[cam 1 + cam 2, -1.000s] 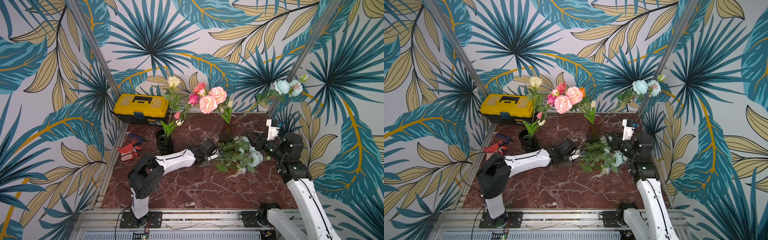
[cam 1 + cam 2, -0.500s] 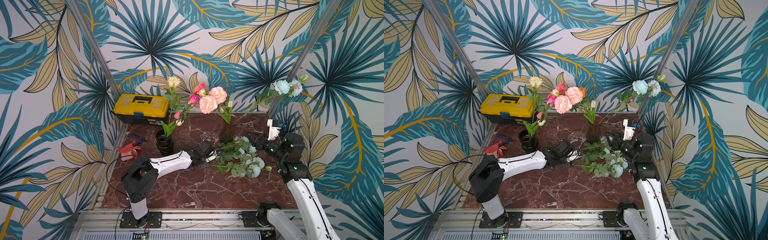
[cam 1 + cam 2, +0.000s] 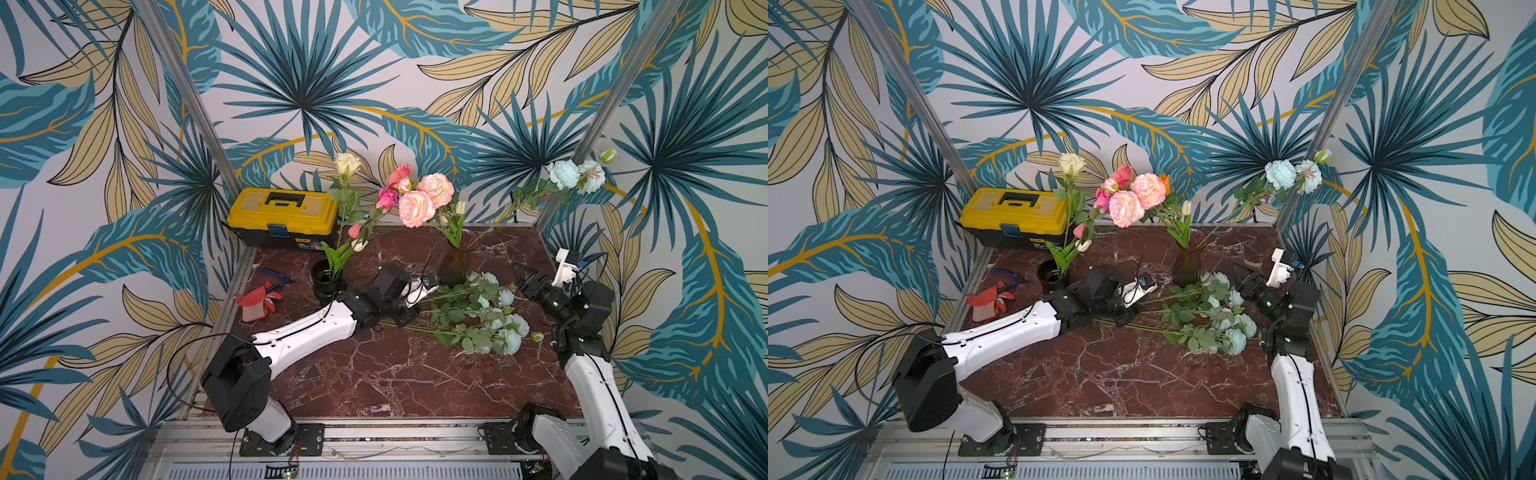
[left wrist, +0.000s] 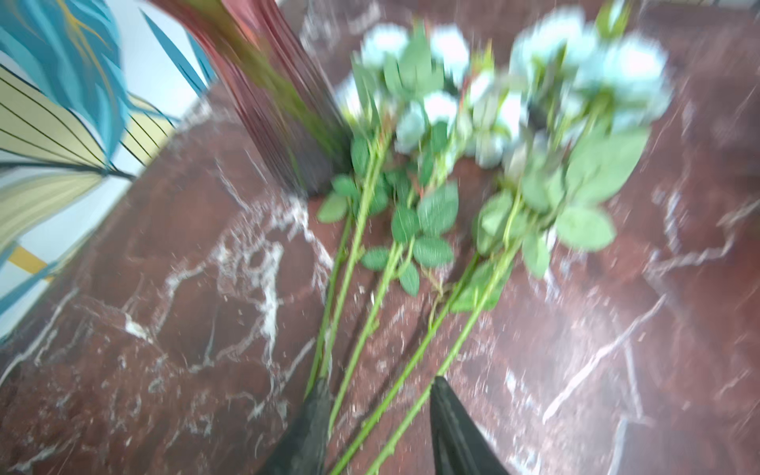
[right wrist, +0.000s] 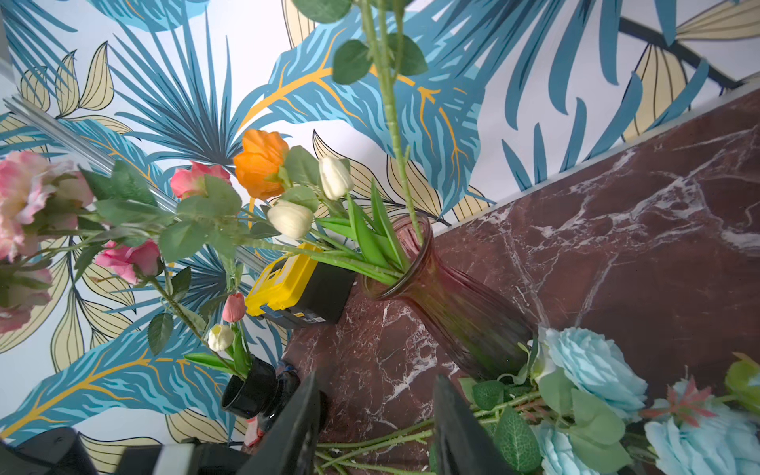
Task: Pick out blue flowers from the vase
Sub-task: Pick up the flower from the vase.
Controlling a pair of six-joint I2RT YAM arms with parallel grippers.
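Top views, blue flowers: a loose bunch (image 3: 505, 320) (image 3: 1229, 322) lies flat on the marble table (image 3: 374, 374) (image 3: 1100, 374), just near of the vase (image 3: 455, 266) (image 3: 1187, 266) and between the two grippers.
Top views, long axis: it runs left to right, with cut ends pointing left and blooms pointing right. The nearest stems slant slightly nearward at the bloom end.
Top views, left gripper: it (image 3: 406, 318) (image 3: 1121, 318) sits low on the table at the cut ends. The jaw gap cannot be read from here.
Top views, right gripper: it (image 3: 524, 274) (image 3: 1241, 274) is just right of the far blooms, with its tips aimed left and far toward the vase.
Top views, remaining blue stem: it stands in the vase and leans up and right, with its blooms (image 3: 564, 173) (image 3: 1280, 173) high by the right post.
Left wrist, left gripper: the jaws (image 4: 378, 415) stand apart. Several stems run lengthwise through the gap, unpinched, and one lies against a fingertip (image 4: 318, 395). The picture is blurred.
Left wrist, blue flowers: the stems lead straight away from the gripper to the blooms (image 4: 629, 78), with the vase (image 4: 279, 103) beside them.
Right wrist, right gripper: the jaws (image 5: 378, 423) stand apart and hold nothing.
Right wrist, blue flowers: the blooms (image 5: 592, 366) lie at the foot of the vase (image 5: 460, 312), beside one finger. Their stems cross low in the view, seen between the fingers.
Right wrist, remaining blue stem: it (image 5: 386, 94) rises from the vase mouth and runs out of frame.
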